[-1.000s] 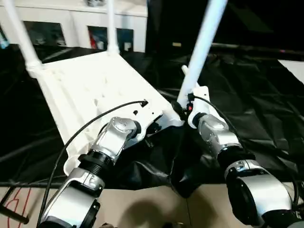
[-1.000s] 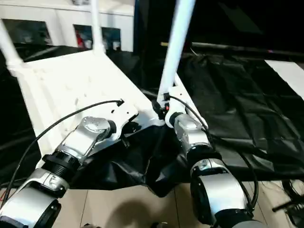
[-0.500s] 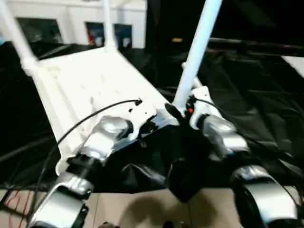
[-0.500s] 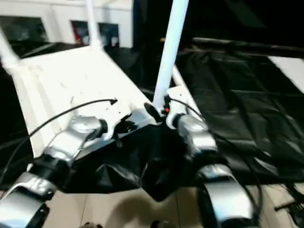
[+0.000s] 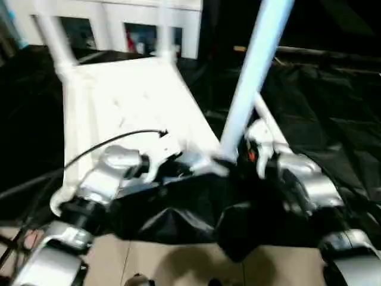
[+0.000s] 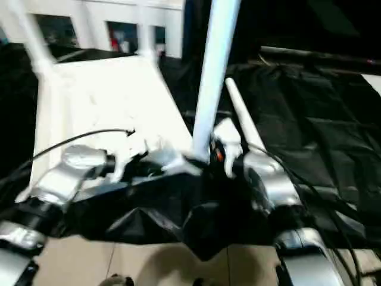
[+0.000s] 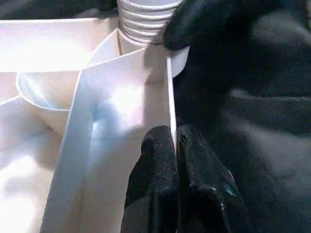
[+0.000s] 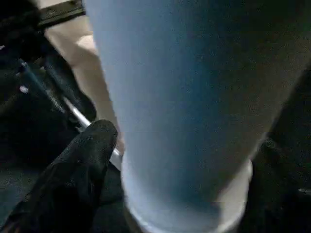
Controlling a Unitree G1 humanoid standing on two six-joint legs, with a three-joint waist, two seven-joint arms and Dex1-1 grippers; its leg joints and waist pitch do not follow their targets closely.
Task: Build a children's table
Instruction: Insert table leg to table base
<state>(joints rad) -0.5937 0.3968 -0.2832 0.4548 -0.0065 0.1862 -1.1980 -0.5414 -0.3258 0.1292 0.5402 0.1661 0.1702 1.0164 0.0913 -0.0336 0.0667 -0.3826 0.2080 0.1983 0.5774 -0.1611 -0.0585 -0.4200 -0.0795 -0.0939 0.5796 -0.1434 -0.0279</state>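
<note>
The children's table top [image 5: 131,101] lies upside down on black cloth, ribbed side up. Two legs [image 5: 56,42] [image 5: 165,30] stand in its far corner sockets. A third leg [image 5: 250,89] rises from the near right corner. My left gripper [image 7: 176,145] is shut on a thin upright rib of the top [image 7: 170,97], close to that corner's socket [image 7: 141,29]. My right gripper [image 8: 182,160] straddles the base of the near leg [image 8: 184,97], its fingers [image 8: 87,155] apart on either side. Another white tube [image 6: 238,113] lies on the cloth behind my right wrist.
A white cabinet with glass doors [image 5: 119,24] stands behind the table. Crumpled black cloth [image 5: 333,101] [image 5: 196,220] covers the ground to the right and bunches up under my grippers. Beige floor [image 5: 178,262] shows along the near edge.
The camera has shifted, so the whole scene sits further right. My right gripper's fingers have spread wider around the near leg. My left gripper keeps its pinch on the rib.
</note>
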